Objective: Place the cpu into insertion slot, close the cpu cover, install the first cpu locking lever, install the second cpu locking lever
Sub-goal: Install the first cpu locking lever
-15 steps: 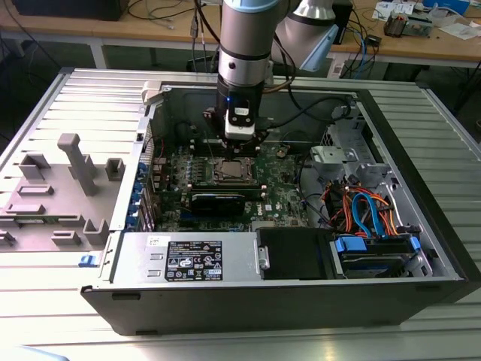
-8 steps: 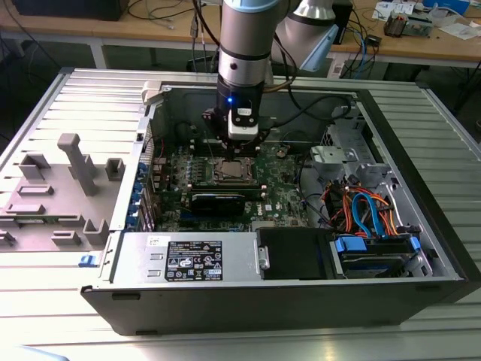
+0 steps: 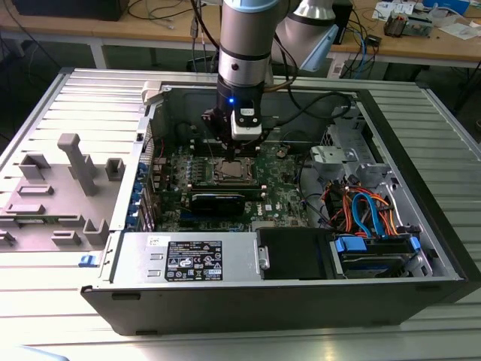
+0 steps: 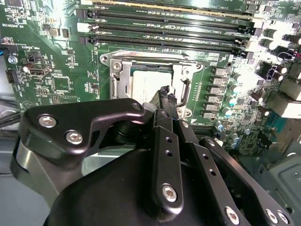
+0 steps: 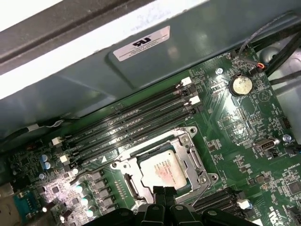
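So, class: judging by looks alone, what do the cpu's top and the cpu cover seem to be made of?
The cpu top looks like matte, silvery-beige metal with a dull, even sheen. The cpu cover around it looks like thin, bright, bare metal, probably steel, with glinting edges.

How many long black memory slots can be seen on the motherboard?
About 8: about 4 on the side of the socket away from the case wall, and 4 side by side between the insertion slot and the case wall: slot nearest the wall, second, third, fourth beside the socket. The 4 by the wall look empty.

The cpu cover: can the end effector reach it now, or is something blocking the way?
Probably yes. The end effector hangs just at the edge of the cpu cover, and nothing lies between them; the cover sits flat around the cpu.
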